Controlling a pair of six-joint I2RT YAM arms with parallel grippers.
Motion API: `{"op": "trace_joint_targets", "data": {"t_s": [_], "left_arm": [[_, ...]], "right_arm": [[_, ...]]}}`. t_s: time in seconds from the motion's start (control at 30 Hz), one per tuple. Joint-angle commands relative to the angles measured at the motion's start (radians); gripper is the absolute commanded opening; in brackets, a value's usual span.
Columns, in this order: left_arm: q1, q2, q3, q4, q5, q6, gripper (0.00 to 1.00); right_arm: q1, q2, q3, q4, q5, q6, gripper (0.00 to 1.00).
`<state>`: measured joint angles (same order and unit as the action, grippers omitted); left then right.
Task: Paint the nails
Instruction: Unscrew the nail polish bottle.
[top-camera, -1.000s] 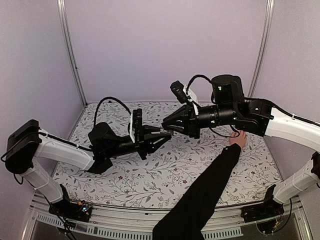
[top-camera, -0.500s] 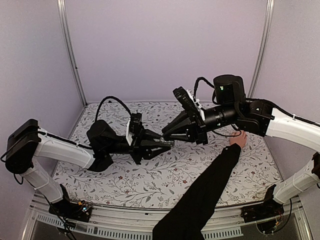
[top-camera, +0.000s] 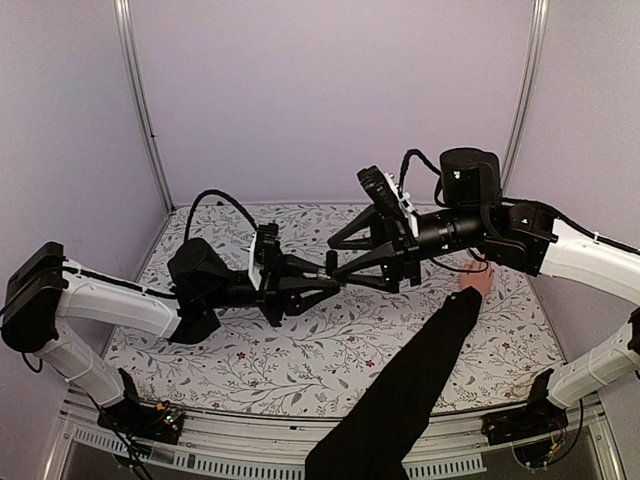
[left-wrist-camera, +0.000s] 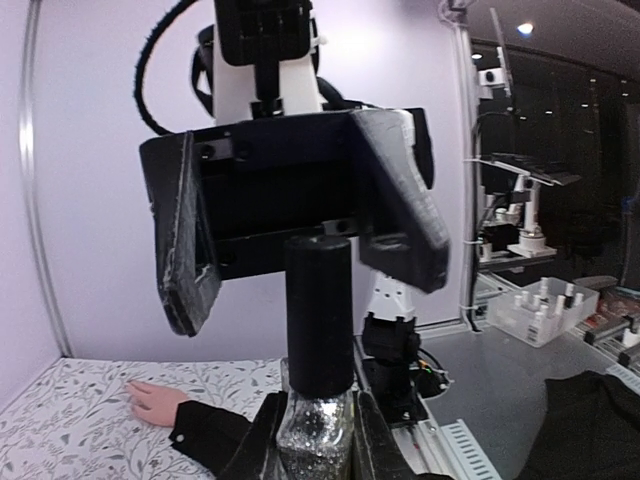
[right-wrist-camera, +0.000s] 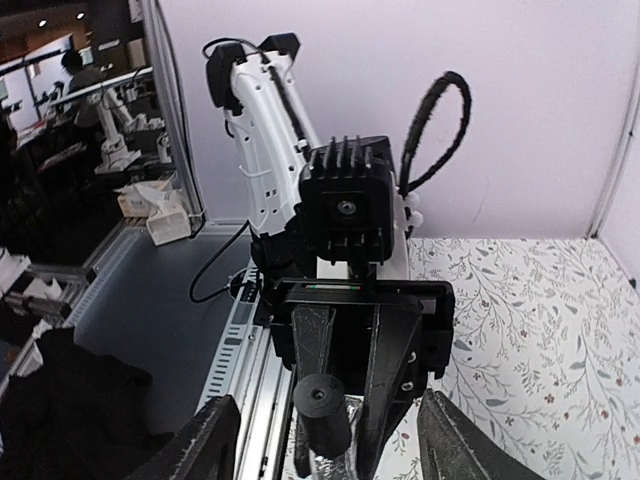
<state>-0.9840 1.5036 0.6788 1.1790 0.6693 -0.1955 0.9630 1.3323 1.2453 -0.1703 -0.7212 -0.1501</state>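
Left gripper (left-wrist-camera: 317, 455) pinching upright glitter bottle (left-wrist-camera: 316, 418), black cap (left-wrist-camera: 320, 310) on. Right gripper (right-wrist-camera: 325, 445) spread, fingers either side of cap, not touching. Hand (top-camera: 478, 277) on counter (top-camera: 300, 345), below and behind right gripper; nails too small to see.

floral-patterned table (top-camera: 330, 350), bare hand (top-camera: 478, 278) in black sleeve (top-camera: 410, 380) resting on its right side

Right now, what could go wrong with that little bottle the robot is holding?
The left pincer grips the glittery bottle only low down, above the table; a slip might drop it. The right pincer stands open around the black cap; closing off-centre could knock the bottle askew. The hand lies near the right arm, so a low swing might bump it.
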Motion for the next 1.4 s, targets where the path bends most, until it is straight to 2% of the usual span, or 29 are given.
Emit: {"op": "trace_joint_targets", "data": {"t_s": [0.0,0.2,0.37,0.57,0.83,1.1,1.37], "left_arm": [[-0.007,-0.027,-0.016,-0.051,-0.217,0.06,0.0],[-0.031,0.004,0.035,-0.161,-0.425,0.107,0.0],[-0.065,0.032,0.076,-0.225,-0.568,0.146,0.0],[-0.087,0.054,0.099,-0.238,-0.656,0.172,0.0],[-0.096,0.063,0.104,-0.252,-0.725,0.194,0.0],[-0.099,0.057,0.102,-0.257,-0.744,0.215,0.0],[-0.093,0.032,0.069,-0.209,-0.631,0.204,0.0]], "right_arm": [[-0.023,-0.043,-0.038,0.064,0.139,0.072,0.68],[-0.033,-0.023,-0.048,0.087,0.354,0.176,0.67],[-0.032,0.013,-0.027,0.075,0.402,0.239,0.62],[-0.032,0.046,-0.027,0.089,0.435,0.301,0.51],[-0.032,0.053,-0.026,0.092,0.446,0.329,0.38],[-0.032,0.065,-0.017,0.072,0.46,0.334,0.3],[-0.032,0.071,0.002,0.057,0.43,0.311,0.06]]}}
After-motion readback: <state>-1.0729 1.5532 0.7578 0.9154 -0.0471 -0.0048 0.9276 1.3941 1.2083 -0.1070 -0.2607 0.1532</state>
